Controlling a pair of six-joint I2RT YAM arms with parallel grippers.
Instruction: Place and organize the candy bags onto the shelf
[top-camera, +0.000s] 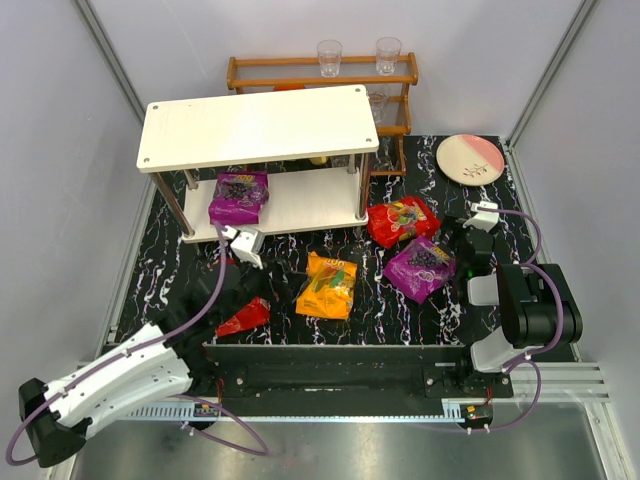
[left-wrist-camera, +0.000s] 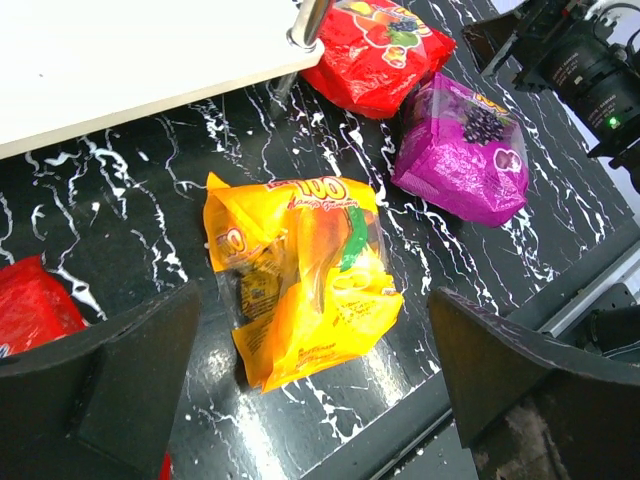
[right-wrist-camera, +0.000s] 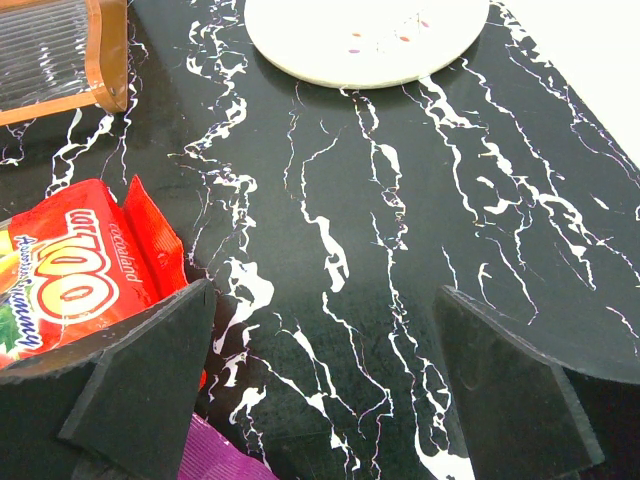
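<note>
The white shelf (top-camera: 300, 125) stands at the back left, with one purple candy bag (top-camera: 238, 197) on its lower board (left-wrist-camera: 120, 50). On the black marble table lie an orange bag (top-camera: 327, 285) (left-wrist-camera: 305, 290), a red bag (top-camera: 402, 220) (left-wrist-camera: 375, 50) (right-wrist-camera: 70, 280), a second purple bag (top-camera: 420, 268) (left-wrist-camera: 465, 150) and a red bag (top-camera: 243, 317) (left-wrist-camera: 30, 310) near the front left. My left gripper (top-camera: 245, 285) (left-wrist-camera: 315, 390) hangs open and empty just short of the orange bag. Beside the right-hand red and purple bags, my right gripper (top-camera: 452, 232) (right-wrist-camera: 320, 370) is open over bare table.
A brown wooden rack (top-camera: 320, 75) (right-wrist-camera: 60, 60) with clear glasses stands behind the shelf. A pale plate (top-camera: 468, 158) (right-wrist-camera: 365, 35) lies at the back right. White walls close in the table on three sides. A shelf leg (left-wrist-camera: 308, 22) stands near the red bag.
</note>
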